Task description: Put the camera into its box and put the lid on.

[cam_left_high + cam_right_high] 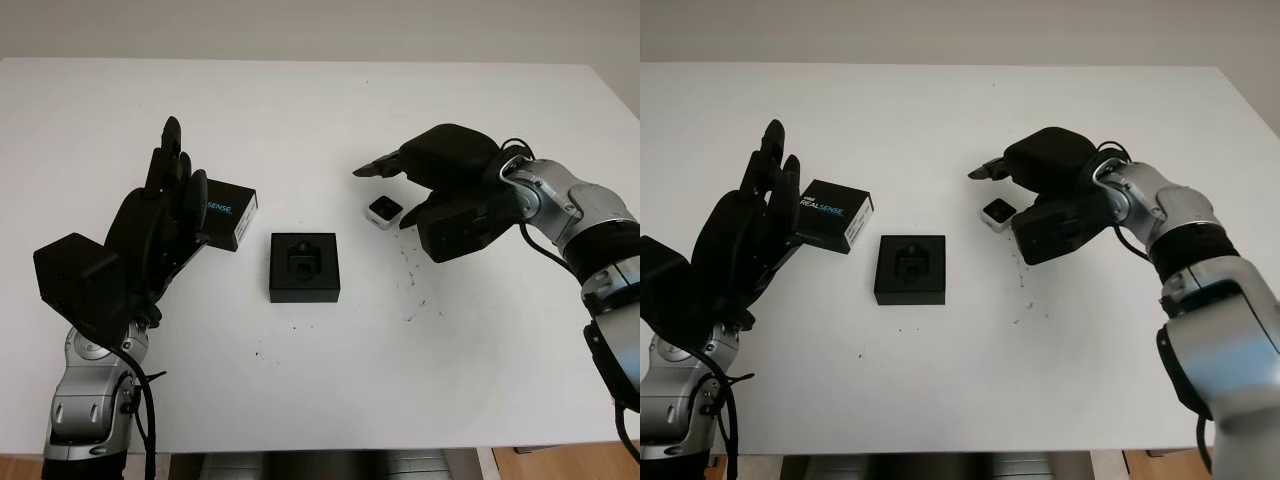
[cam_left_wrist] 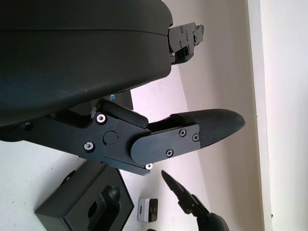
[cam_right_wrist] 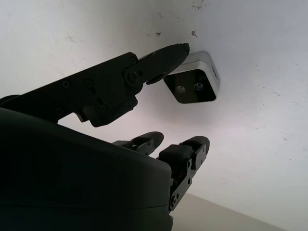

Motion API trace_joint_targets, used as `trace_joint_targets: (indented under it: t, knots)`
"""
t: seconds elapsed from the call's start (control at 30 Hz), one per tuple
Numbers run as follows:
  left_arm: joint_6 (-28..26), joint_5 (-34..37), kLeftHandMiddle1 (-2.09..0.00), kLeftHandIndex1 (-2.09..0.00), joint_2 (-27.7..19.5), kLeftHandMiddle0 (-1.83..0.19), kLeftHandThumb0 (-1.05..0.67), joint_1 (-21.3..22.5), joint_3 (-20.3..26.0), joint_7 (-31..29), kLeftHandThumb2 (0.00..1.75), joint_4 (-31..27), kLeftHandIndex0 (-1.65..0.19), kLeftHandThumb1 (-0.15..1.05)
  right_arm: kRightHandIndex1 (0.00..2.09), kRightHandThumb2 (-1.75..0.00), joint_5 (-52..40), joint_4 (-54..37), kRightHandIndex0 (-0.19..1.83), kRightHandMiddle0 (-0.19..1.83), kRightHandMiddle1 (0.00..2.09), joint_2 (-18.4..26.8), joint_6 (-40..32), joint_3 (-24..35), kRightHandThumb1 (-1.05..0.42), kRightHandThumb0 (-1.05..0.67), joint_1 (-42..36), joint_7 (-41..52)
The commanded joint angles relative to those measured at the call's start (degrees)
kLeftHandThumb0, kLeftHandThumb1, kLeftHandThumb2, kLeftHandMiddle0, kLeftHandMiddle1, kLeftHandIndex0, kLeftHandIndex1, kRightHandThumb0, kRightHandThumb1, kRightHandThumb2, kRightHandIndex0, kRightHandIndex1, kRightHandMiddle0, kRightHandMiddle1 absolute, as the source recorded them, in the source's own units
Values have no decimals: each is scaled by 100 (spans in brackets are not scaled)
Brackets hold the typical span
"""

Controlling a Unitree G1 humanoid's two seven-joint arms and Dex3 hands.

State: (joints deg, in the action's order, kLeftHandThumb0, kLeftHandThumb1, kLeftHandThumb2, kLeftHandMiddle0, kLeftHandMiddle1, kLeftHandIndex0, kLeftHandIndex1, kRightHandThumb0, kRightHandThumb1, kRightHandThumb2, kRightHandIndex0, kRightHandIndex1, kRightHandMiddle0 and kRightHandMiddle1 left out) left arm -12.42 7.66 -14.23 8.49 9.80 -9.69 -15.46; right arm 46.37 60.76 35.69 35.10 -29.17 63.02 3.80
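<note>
One camera (image 1: 384, 210) is lying on the table (image 1: 320, 380) right of frame centre, beside the open box (image 1: 304, 266). The right hand (image 1: 440, 190) is hovering over it, fingers wide, holding nothing; it should be straddling the body squarely before closing. The left hand (image 1: 165, 215) is waiting open by the lid (image 1: 228, 212).

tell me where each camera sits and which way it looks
Head stereo pair: looks down at white table, open black box, both arms.
Left wrist: by raised open left hand, looking across the box toward the small silver camera.
Right wrist: behind open right hand, facing the same camera.
Shared: camera.
</note>
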Motion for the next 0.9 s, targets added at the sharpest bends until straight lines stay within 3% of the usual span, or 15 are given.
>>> trace_joint_targets:
  t: [0.0, 0.87]
  knots:
    - [2, 12, 0, 0, -23, 19, -79, -41, 19, 4, 66, -123, 19, 105, 11, -5, 53, 89, 48, 48, 8, -22, 38, -77, -84, -42, 136, -100]
    - [-5, 49, 0, 0, -95, 19, -80, -78, 64, -74, 66, -163, 19, 105, 13, -6, 242, 463, 58, 60, 11, -161, 64, -460, -83, -37, 108, -726]
